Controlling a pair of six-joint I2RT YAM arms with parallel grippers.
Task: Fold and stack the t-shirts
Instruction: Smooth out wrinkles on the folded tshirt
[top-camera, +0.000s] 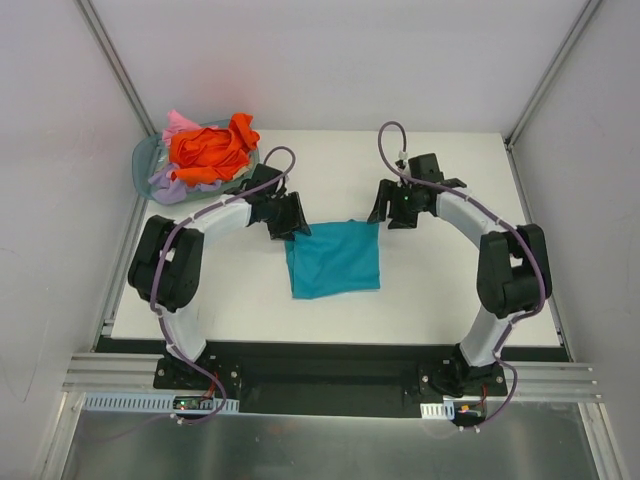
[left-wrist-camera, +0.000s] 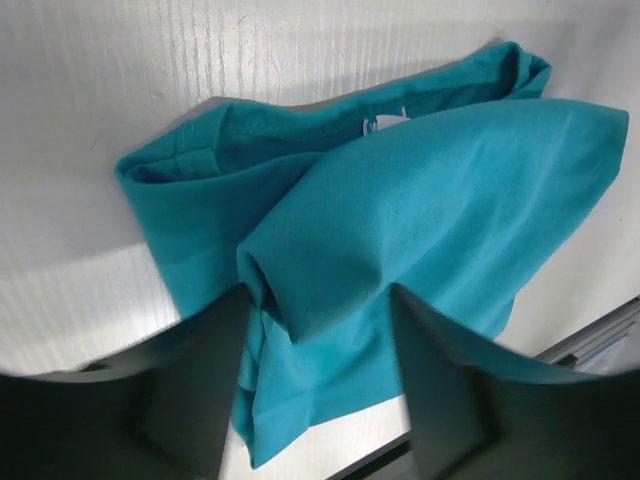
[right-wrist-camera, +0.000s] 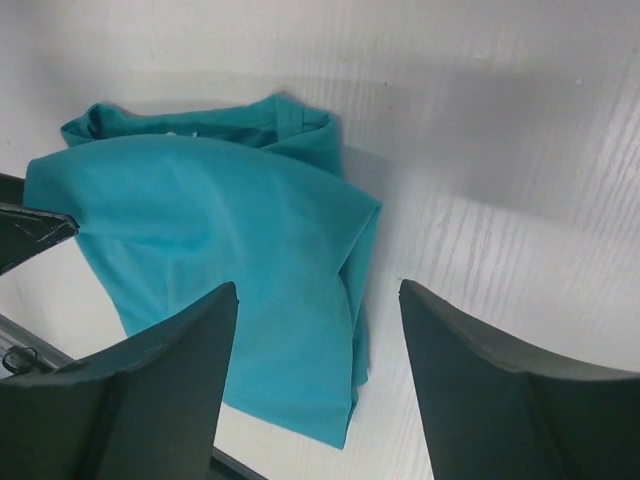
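A teal t-shirt (top-camera: 335, 260) lies folded into a rough square on the white table (top-camera: 450, 290), between my two arms. My left gripper (top-camera: 290, 222) hangs over its far left corner, open. In the left wrist view the left gripper (left-wrist-camera: 320, 292) has its jaws wide apart, with a raised fold of the teal t-shirt (left-wrist-camera: 430, 190) between them. My right gripper (top-camera: 386, 208) is open just above the far right corner. In the right wrist view the right gripper (right-wrist-camera: 318, 285) straddles the edge of the teal t-shirt (right-wrist-camera: 230, 240), which rises in a fold there. Orange (top-camera: 210, 148), lavender (top-camera: 168, 186) and pink (top-camera: 178, 122) t-shirts lie bunched in the basket.
The round translucent grey-blue basket (top-camera: 143, 158) stands at the table's far left corner. Metal frame posts rise at the far corners. A black rail (top-camera: 320, 372) runs along the near edge by the arm bases.
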